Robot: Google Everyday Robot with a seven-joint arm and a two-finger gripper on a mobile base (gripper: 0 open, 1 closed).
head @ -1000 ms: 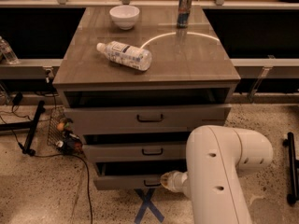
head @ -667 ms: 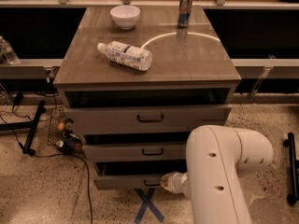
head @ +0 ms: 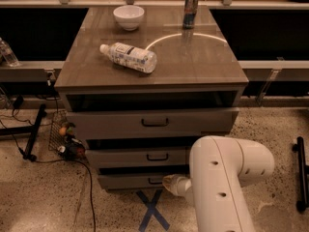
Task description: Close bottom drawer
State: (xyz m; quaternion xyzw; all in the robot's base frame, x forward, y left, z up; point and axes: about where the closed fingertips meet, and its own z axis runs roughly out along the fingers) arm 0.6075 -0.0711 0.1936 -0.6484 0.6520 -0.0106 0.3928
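The bottom drawer (head: pixel 130 181) is the lowest and narrowest of three grey wood-grain drawers, with a short front and a small black handle (head: pixel 155 181). It stands out only a little from the cabinet. My gripper (head: pixel 170 182) is a cream tip at the end of the big white arm (head: pixel 227 178). It sits against the right end of the bottom drawer's front, next to the handle. The arm hides the cabinet's lower right corner.
The middle drawer (head: pixel 140 157) and the top drawer (head: pixel 152 122) both stand partly out. On the cabinet top lie a plastic bottle (head: pixel 129 57), a white bowl (head: pixel 128 16) and a can (head: pixel 190 4). A blue tape X (head: pixel 152 210) marks the floor. Cables and a wire basket (head: pixel 60 132) are at the left.
The gripper has moved in toward the cabinet, and the bottom drawer's front has gone back a little with it.
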